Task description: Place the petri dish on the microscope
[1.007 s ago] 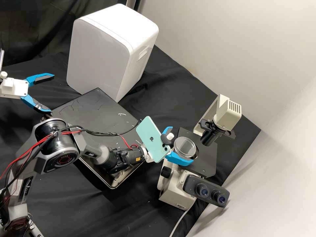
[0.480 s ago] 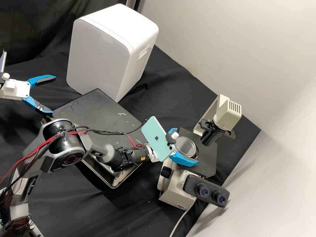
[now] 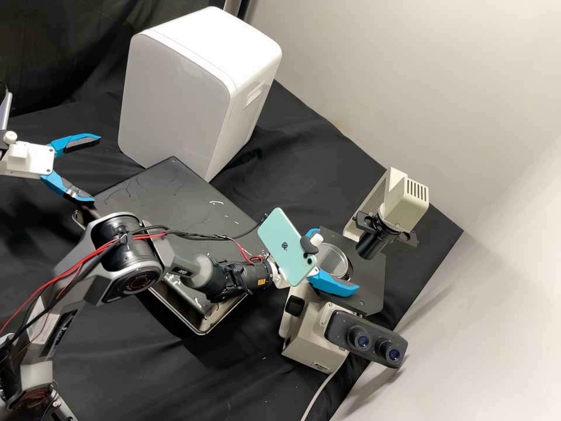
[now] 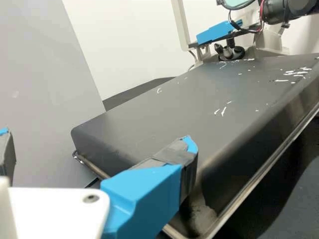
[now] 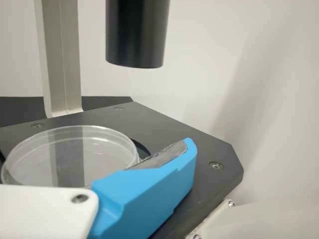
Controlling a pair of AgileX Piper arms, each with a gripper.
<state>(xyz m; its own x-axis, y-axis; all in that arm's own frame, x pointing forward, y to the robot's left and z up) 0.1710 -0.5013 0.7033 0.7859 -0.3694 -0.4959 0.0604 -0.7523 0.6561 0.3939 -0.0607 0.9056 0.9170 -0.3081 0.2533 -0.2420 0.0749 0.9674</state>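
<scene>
Right arm has pushed on toward 3 o'clock over the last second. The right gripper [image 3: 335,261] went from the near-left edge of the stage [image 3: 374,286] to further in over it, while the petri dish stayed almost where it was. Left gripper [image 3: 82,168] has hardly budged.

Status now:
- Dish is at the microscope [image 3: 318,336], which stands at 4 o'clock on the bench [image 3: 304,152]. It lies level on the black stage, over the round opening, at about 8 o'clock from the black lens tube [image 3: 369,245] hanging above it. From the right wrist camera its base looks down on the plate.
- Right fingers sit one on each side of the dish, spaced to its width and closed on the rim. The near blue finger [image 5: 149,189] has its pad right at the dish edge.
- A mint-green phone [image 3: 286,245] clipped on that wrist covers part of the grip from the high camera.
- Left gripper hangs at 9 o'clock, by the far-left corner of the dark tray [image 3: 169,204]. Its fingers are spread wide with nothing between them.
- Tray is mid-bench and its top is scratched. One corner lies under the right arm's forearm.
- White box [image 3: 193,82] stands at 12 o'clock, just behind the tray.
- Black cloth covers the bench.
</scene>
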